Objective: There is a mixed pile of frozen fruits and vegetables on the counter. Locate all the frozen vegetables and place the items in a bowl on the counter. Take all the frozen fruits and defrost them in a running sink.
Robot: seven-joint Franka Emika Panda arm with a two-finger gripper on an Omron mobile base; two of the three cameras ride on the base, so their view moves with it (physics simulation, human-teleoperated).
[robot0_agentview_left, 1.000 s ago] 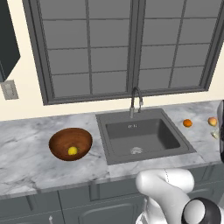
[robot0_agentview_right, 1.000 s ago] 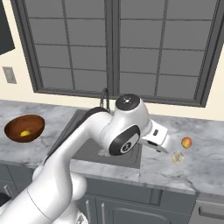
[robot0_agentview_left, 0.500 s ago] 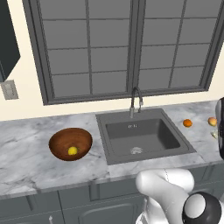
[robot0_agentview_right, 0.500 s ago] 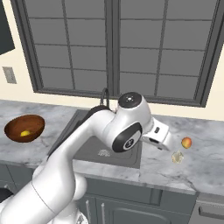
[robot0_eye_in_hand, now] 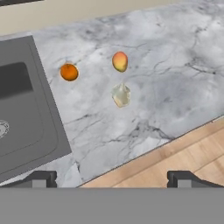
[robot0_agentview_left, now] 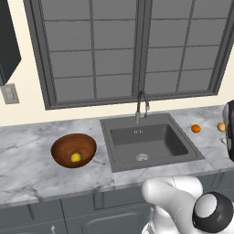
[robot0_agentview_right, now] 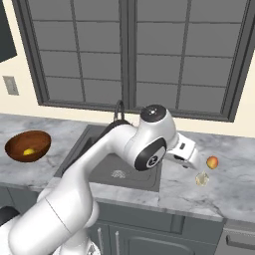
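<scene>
Firstly, left base view. Grey-veined marble counter (robot0_agentview_left: 27, 155) runs left to right under a dark-framed window (robot0_agentview_left: 132, 50). Dark recessed sink (robot0_agentview_left: 148, 141) sits mid-counter, pale drain on its floor, thin curved faucet (robot0_agentview_left: 142, 106) at its far edge. Brown wooden bowl (robot0_agentview_left: 73, 150) stands on the counter left of the sink, just apart from its rim; small yellow piece (robot0_agentview_left: 76, 157) lies inside it. Right of the sink, an orange ball (robot0_agentview_left: 195, 129) rests on the marble; farther right, at the frame edge, the peach-like ball (robot0_agentview_left: 221, 126), partly cut off by a dark part of the arm.

Right base view. Arm reaches up and over the sink's right side. Gripper (robot0_agentview_right: 195, 164) hangs above the counter right of the basin. Whitish lump (robot0_agentview_right: 201, 179) lies just below and beside it on the marble, peach-like ball just beyond that, to the right and farther back. Bowl with the yellow piece sits far left.

Hand view. Fingers (robot0_eye_in_hand: 41, 178) spread wide apart, nothing between them. Beyond them lie the whitish lump, the peach-like ball near it without touching, and the orange ball nearer the sink rim. Wood floor (robot0_eye_in_hand: 175, 153) shows past the counter edge.
</scene>
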